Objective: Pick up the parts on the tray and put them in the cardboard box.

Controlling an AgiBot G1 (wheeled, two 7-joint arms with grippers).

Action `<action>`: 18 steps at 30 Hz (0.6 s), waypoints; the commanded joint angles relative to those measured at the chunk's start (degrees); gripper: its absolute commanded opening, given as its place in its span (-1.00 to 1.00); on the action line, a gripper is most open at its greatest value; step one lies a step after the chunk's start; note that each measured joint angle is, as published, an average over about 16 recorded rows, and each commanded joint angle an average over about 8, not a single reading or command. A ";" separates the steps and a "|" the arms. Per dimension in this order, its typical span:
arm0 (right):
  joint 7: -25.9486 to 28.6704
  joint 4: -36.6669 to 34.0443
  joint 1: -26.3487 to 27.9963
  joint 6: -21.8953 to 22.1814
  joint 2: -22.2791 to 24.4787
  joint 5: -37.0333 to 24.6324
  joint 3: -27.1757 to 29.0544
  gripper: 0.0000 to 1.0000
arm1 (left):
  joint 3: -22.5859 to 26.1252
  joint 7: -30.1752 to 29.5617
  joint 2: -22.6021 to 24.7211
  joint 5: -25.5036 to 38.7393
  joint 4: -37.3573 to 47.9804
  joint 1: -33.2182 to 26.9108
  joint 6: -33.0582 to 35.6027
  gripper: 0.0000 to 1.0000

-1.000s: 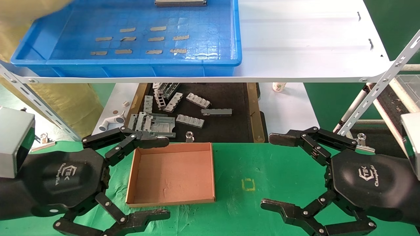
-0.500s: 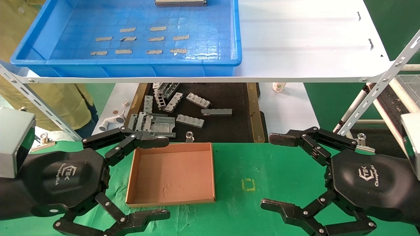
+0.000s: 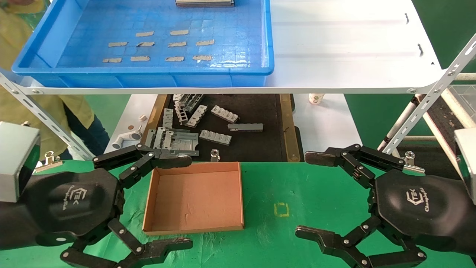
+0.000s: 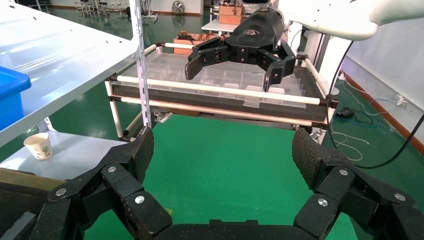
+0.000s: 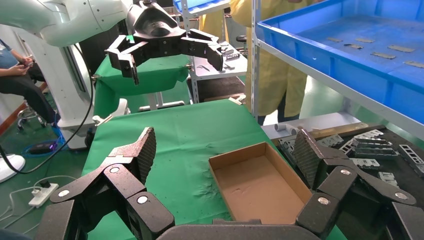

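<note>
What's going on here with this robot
Nothing is being handled yet. The left gripper and right gripper both hang open and empty over the green table, either side of the empty box. The parts lie at the far end of the blue tray on the shelf.

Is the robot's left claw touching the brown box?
Cannot tell. In the head view the left gripper overlaps the cardboard box at its left edge, but height is unclear.
</note>
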 commanded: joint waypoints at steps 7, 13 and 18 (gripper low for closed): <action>0.00 0.00 0.00 0.00 0.00 0.00 0.00 1.00 | 0.00 0.00 0.00 0.00 0.00 0.00 0.00 1.00; 0.00 0.00 0.00 0.00 0.00 0.00 0.00 1.00 | 0.00 0.00 0.00 0.00 0.00 0.00 0.00 1.00; 0.00 0.00 0.00 0.00 0.00 0.00 0.00 1.00 | 0.00 0.00 0.00 0.00 0.00 0.00 0.00 1.00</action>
